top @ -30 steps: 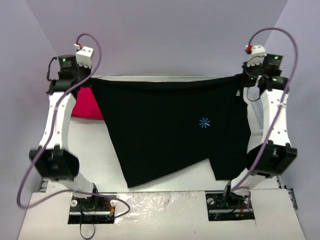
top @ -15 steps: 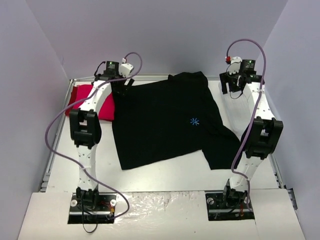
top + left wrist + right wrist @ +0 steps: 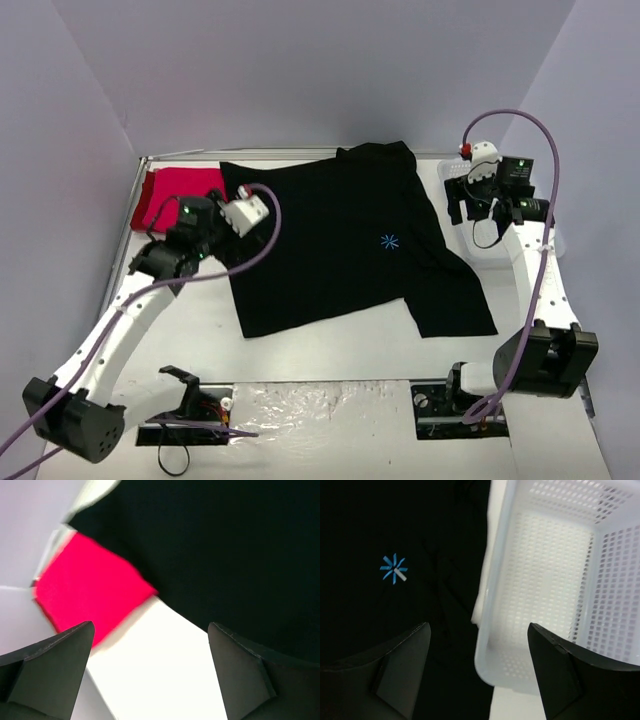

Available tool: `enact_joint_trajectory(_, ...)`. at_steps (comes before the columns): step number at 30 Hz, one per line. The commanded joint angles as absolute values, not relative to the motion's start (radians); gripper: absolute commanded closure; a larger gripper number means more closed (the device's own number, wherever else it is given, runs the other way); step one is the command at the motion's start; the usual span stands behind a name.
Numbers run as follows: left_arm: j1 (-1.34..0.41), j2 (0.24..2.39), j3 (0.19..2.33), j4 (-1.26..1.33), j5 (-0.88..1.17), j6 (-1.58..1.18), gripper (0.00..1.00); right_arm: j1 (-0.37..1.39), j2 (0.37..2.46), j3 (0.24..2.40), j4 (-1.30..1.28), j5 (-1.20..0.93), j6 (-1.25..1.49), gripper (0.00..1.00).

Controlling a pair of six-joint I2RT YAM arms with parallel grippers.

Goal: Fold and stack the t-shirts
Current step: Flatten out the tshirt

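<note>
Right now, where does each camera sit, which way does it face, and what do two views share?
Top external: above and behind the arms, looking down at the table; both arms show.
Left wrist: looks down past the open left claw at the red shirt.
Right wrist: looks down past the open right claw at the white basket.
Shared: both wrist views catch the black shirt.

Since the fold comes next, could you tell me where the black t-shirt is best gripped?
Probably at the near-left corner of the black t-shirt: it lies flat, with bare table on two sides. The open left gripper could come in low from the left and pinch the edge.
</note>
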State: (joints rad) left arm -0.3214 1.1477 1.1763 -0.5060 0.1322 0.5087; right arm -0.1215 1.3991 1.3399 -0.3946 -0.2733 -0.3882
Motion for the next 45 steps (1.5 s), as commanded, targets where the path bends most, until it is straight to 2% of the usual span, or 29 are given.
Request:
enact_joint_trajectory(1,-0.431,1.079,0.984,-0.630,0.037,0.589,0.03,-0.115,1.321,1.238,-0.403,-0.385,-0.423,0.25)
enact_joint_trajectory(8,-0.537,0.934,0.758,-0.693,0.011,0.620,0.07,-0.115,1.282,1.089,-0.414,-0.419,-0.413,0.27)
enact_joint_trajectory(11,-0.569,0.946,0.674,-0.652,-0.069,0.640,0.07,-0.115,1.287,1.049,-0.414,-0.423,-0.403,0.28)
enact_joint_trajectory(14,-0.572,0.974,0.640,-0.618,-0.046,0.637,0.07,-0.115,1.292,1.026,-0.411,-0.434,-0.400,0.28)
enact_joint_trajectory(24,-0.627,1.095,0.644,-0.499,-0.005,0.650,0.07,-0.126,1.318,0.993,-0.407,-0.422,-0.408,0.27)
enact_joint_trajectory(37,-0.710,1.190,0.699,-0.537,0.138,0.669,0.09,-0.127,1.367,0.991,-0.405,-0.391,-0.403,0.24)
enact_joint_trajectory(45,-0.716,1.244,0.670,-0.503,0.074,0.693,0.10,-0.127,1.361,0.985,-0.405,-0.387,-0.403,0.23)
